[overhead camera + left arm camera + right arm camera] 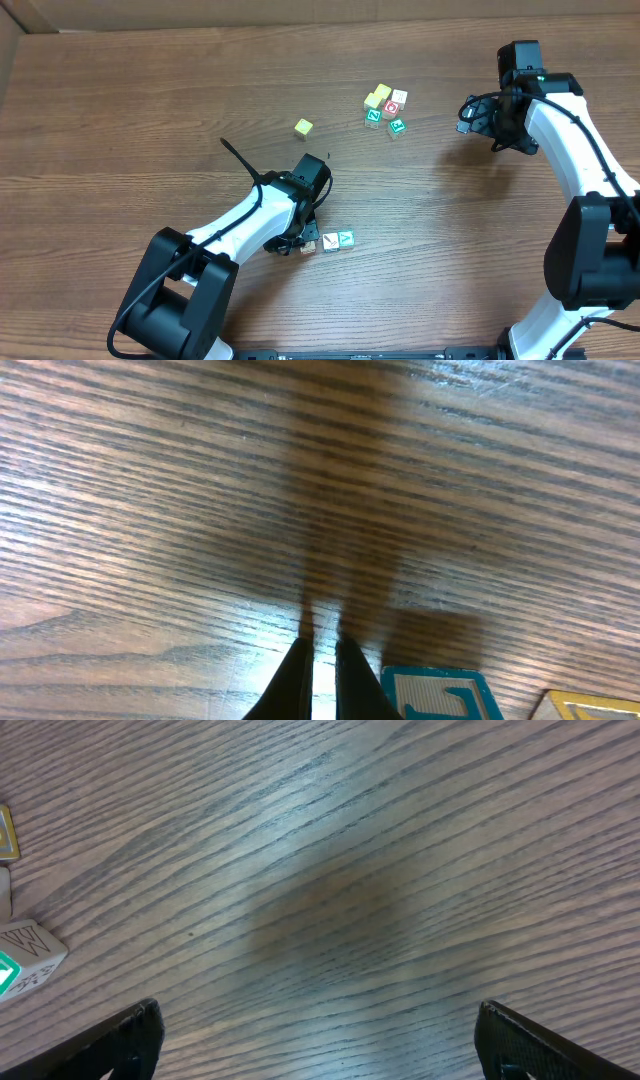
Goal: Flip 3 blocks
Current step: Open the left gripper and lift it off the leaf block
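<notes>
The left gripper (pixel 304 238) was set low against the brown wood-grain table (pixel 130 120), its two black fingers (pixel 300 675) pressed together with nothing between them. This stance was judged better suited to nudging or tipping a cube than to gripping one.

The three blocks to be flipped were laid in a short row just beside those fingertips. A small white-faced wooden cube with brownish marks (pixel 309 245) lay nearest, a second white-faced cube (pixel 330 241) came next, and a teal-green wooden cube with a white letter (pixel 346 238) sat at the outer end.

In the left wrist view a teal-framed cube face (pixel 440 695) was seen just to the right of the closed tips — near, apparently not touched. Which of the three it belonged to could not be told, nor whether any was yet flipped.

The right gripper (pixel 468 113) was held well apart from the row, jaws spread wide and empty over bare table — presumably parked clear of the work. It was near the far cluster of yellow, red and teal cubes (pixel 385 108), which was judged no part of the task.
</notes>
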Tool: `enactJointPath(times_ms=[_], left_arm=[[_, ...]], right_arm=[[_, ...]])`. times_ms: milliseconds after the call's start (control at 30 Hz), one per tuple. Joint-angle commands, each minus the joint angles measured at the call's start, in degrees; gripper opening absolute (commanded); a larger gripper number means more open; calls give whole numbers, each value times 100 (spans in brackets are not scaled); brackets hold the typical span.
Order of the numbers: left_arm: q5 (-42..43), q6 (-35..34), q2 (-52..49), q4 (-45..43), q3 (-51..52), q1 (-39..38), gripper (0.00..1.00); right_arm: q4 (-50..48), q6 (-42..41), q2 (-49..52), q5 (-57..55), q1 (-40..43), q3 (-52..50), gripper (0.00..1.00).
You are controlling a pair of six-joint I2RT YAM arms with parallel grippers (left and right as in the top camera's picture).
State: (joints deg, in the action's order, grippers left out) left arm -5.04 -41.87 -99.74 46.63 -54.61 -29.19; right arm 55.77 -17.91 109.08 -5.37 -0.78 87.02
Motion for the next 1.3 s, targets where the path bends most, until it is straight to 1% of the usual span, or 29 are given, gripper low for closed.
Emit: enactJointPath(times_ms=[0,200,533,800,1033,1267], left_arm=[[39,-35,-52,-109,120,28,4],[457,-37,-52,-192,120,28,4],[535,-37,-52,-352,120,28,4],[966,-133,-52,-315,120,28,4],[890,-343,-52,-345,120,31,4],[424,-468,-52,-393,120,31,5]], right_arm=[[-11,35,-181,-61,0,101,100],[-11,35,-181,-61,0,101,100],[-11,35,-181,-61,0,101,100],[-11,35,-181,-61,0,101,100],[-11,35,-181,-59,0,101,100],[-11,35,-181,-59,0,101,100]])
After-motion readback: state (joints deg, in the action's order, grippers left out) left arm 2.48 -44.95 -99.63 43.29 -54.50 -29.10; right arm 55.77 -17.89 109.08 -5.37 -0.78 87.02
